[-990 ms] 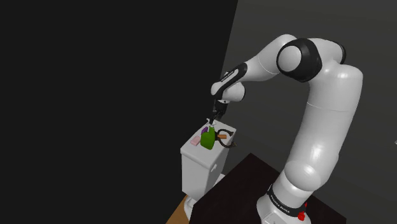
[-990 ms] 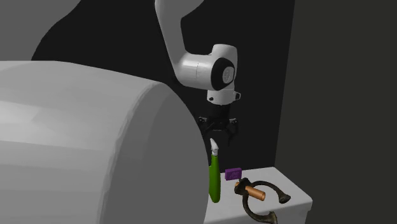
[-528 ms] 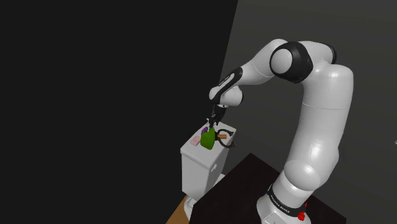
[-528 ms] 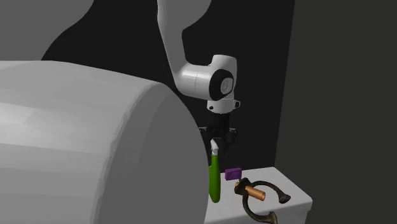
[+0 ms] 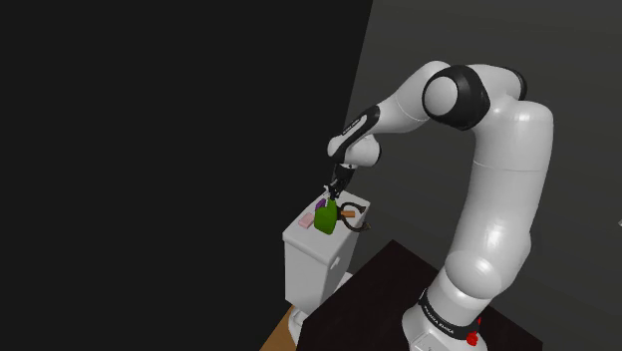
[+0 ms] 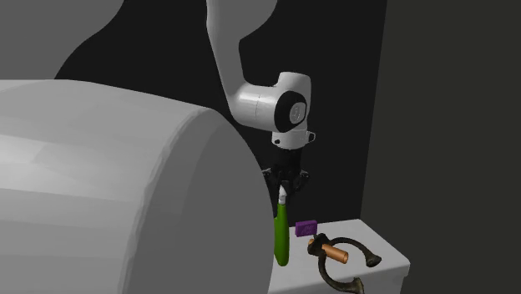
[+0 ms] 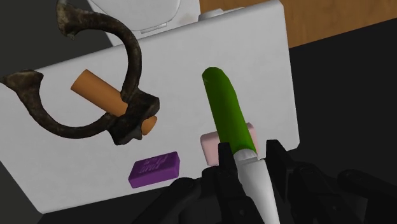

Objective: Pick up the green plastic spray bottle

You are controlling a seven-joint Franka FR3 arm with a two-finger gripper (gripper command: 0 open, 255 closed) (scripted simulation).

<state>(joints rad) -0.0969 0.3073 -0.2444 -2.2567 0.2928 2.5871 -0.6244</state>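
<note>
Green bottle (image 7: 226, 108) gleams smooth, plastic-looking; the dark bracket (image 7: 130, 118) is rough and pitted; the white lid (image 7: 222, 38) is matt.

White toilet tank (image 5: 314, 267): lower centre of the shoulder view, with brown wooden floor (image 5: 281, 339) at its foot. On its flat lid, at the second exterior view's lower right:
- small purple rectangular block (image 6: 305, 226);
- dark, rusty curved metal bracket (image 7: 133, 63), crossed by an orange cylinder (image 7: 95, 93);
- pale pink block (image 7: 208, 142), near the purple one.

Large grey rounded body (image 6: 108, 192): left of the second exterior view.
</note>
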